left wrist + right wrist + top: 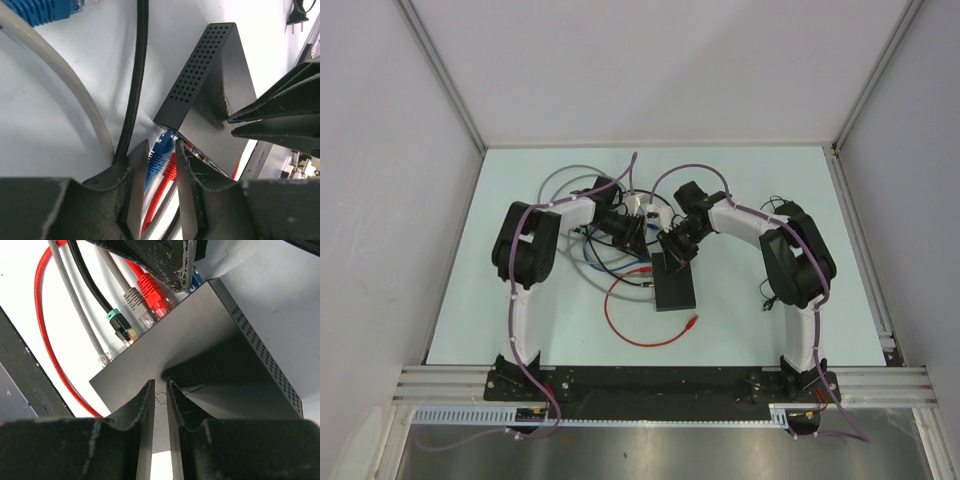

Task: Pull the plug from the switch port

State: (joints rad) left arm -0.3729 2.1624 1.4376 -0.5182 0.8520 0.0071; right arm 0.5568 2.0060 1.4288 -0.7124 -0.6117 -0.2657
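Two grippers crowd the switch [677, 292], which lies mid-way across the table [520, 300], sockets on its 9 o'clock edge. The left gripper [161, 148], at the switch's 11 o'clock, straddles the blue plug [164, 142] seated there; whether it pinches cannot be told. The right gripper [160, 384], jaws a slit apart and empty, rests its tips on the switch's top.

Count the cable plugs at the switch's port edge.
5 in a row: clear plug on a grey cable, teal-and-black plug, grey plug, red plug, blue plug inside the left gripper. Others may be hidden.
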